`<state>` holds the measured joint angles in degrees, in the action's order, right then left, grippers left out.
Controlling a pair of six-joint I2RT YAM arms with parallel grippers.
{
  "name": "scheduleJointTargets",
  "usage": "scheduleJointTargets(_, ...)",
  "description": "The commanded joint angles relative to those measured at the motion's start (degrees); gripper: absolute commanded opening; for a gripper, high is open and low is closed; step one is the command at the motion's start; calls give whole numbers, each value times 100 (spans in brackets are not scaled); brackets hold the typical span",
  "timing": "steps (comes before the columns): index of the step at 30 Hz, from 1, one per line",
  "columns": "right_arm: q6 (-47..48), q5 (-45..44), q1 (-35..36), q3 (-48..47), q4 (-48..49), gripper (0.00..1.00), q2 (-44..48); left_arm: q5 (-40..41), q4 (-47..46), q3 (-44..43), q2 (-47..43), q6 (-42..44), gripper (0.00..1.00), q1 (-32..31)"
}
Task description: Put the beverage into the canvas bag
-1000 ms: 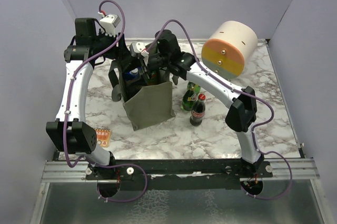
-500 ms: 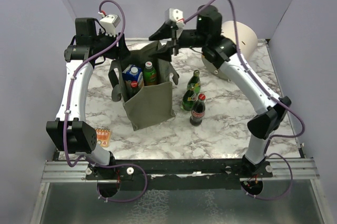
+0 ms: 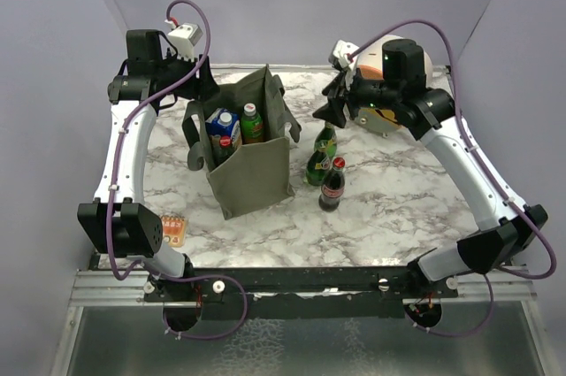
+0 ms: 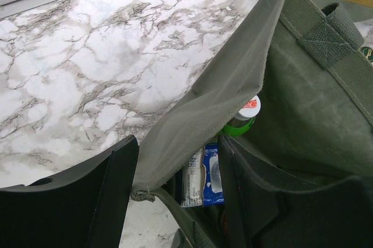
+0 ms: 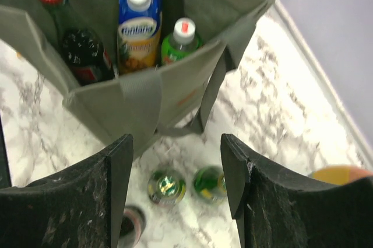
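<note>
Bag mouth spread, right gripper empty above the waiting bottles

The left gripper (image 4: 178, 143) straddles the far-left rim of the canvas bag (image 3: 252, 172), jaws apart with the fabric wall between them, seemingly to keep the mouth wide. Inside stand a blue carton (image 5: 139, 20), a green bottle (image 5: 180, 41) and a cola bottle (image 5: 81, 49). The right gripper (image 5: 175, 140) hangs right of the bag, fingers spread and holding nothing, probably lining up on the three bottles (image 3: 317, 166) standing on the table (image 3: 398, 208) just right of the bag, near the cream-and-orange cylinder (image 3: 382, 119)
</note>
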<state>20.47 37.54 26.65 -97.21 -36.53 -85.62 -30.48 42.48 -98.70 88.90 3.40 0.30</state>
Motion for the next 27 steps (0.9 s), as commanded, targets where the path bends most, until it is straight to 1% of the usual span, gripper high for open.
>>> scheduleJointTargets(1,59,-620,-38,700,-367,61,559,-187,-73,-160,-29,-65,59,-30)
scheduleJointTargets(5,21,-859,-80,1164,-464,61,758,-181,-78,-132,-56,-52,59,-30)
scheduleJointTargets(10,319,-952,-81,1558,-567,61,732,-178,-69,-80,-100,-42,59,-30)
scheduleJointTargets(19,1264,-548,-80,1573,-882,61,117,-144,-51,-95,-119,-20,59,-34)
scheduleJointTargets(27,1469,-387,-73,1552,-752,61,-365,-117,-26,-140,-102,7,59,-29)
